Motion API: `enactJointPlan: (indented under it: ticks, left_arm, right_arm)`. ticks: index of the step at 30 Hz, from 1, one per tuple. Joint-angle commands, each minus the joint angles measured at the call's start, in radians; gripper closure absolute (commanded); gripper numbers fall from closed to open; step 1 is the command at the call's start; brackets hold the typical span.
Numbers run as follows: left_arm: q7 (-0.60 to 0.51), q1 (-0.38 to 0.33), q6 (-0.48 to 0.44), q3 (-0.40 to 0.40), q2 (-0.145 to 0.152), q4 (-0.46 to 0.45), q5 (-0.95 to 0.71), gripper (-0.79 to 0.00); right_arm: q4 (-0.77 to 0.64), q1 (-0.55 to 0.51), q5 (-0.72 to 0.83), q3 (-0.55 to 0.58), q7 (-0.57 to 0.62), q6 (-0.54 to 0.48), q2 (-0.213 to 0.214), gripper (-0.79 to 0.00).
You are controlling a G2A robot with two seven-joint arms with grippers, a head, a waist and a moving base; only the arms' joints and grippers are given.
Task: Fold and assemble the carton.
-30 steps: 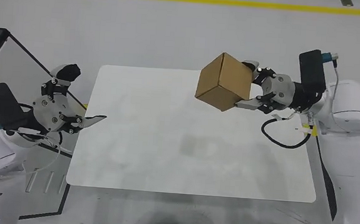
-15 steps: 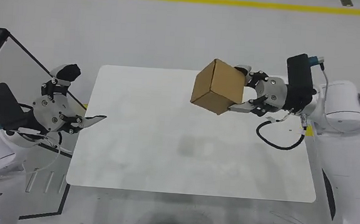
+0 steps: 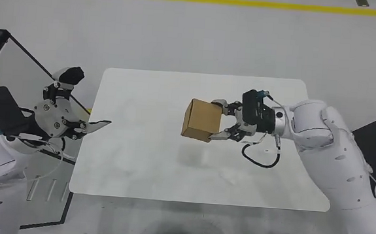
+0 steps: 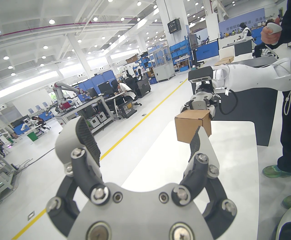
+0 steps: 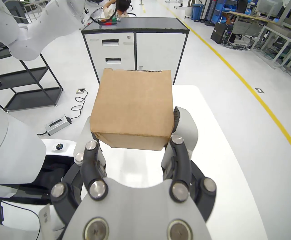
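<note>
The carton (image 3: 199, 120) is a closed brown cardboard cube held a little above the middle of the white table (image 3: 138, 172). My right gripper (image 3: 225, 121) is shut on the carton from its right side, one finger on each of two opposite faces. In the right wrist view the carton (image 5: 133, 109) sits between the fingers (image 5: 185, 126). The left wrist view shows the carton (image 4: 192, 126) far off across the table. My left gripper (image 3: 95, 118) hangs open at the table's left edge, nothing between its fingers (image 4: 87, 138).
A dark shelf frame (image 3: 8, 58) stands off the table's left side. A grey cabinet (image 5: 135, 45) stands beyond the table's far end in the right wrist view. A person (image 4: 285, 95) stands beside the table in the left wrist view.
My right gripper has carried the carton from above the table's far part, a little right of its middle, leftward and down to the table's middle. The left arm has not moved.
</note>
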Motion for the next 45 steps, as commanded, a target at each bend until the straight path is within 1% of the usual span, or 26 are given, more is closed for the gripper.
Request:
enactJointPlan:
  ticks: [1,8,12,15,20,26,30,33,37,45]
  left_arm:
    - [0.000,0.000,0.000,0.000,0.000,0.000,0.000,-0.785]
    - [0.000,0.000,0.000,0.000,0.000,0.000,0.000,-0.785]
    - [0.000,0.000,0.000,0.000,0.000,0.000,0.000,-0.785]
    - [0.000,0.000,0.000,0.000,0.000,0.000,0.000,-0.785]
    - [0.000,0.000,0.000,0.000,0.000,0.000,0.000,-0.785]
    - [0.000,0.000,0.000,0.000,0.000,0.000,0.000,-0.785]
    - [0.000,0.000,0.000,0.000,0.000,0.000,0.000,-0.785]
    - [0.000,0.000,0.000,0.000,0.000,0.000,0.000,-0.785]
    - [0.000,0.000,0.000,0.000,0.000,0.000,0.000,-0.785]
    - [0.000,0.000,0.000,0.000,0.000,0.000,0.000,-0.785]
  right_arm:
    - [0.003,0.000,-0.018,-0.004,-0.023,0.000,0.000,0.000]
    - [0.003,0.000,-0.018,-0.004,-0.023,0.000,0.000,0.000]
    - [0.015,0.003,-0.071,-0.027,-0.044,0.000,0.000,0.000]
    - [0.040,0.038,-0.100,-0.057,-0.059,0.000,0.007,0.000]
    - [0.099,0.124,-0.135,-0.124,-0.109,0.000,0.028,0.000]
    - [0.167,0.245,-0.192,-0.264,-0.213,0.000,0.063,0.000]
    - [0.209,0.338,-0.255,-0.392,-0.331,0.000,0.090,0.000]
    - [0.252,0.412,-0.329,-0.498,-0.458,0.000,0.108,0.000]
    - [0.311,0.503,-0.460,-0.642,-0.683,0.000,0.125,0.000]
    - [0.311,0.503,-0.460,-0.642,-0.683,0.000,0.125,0.000]
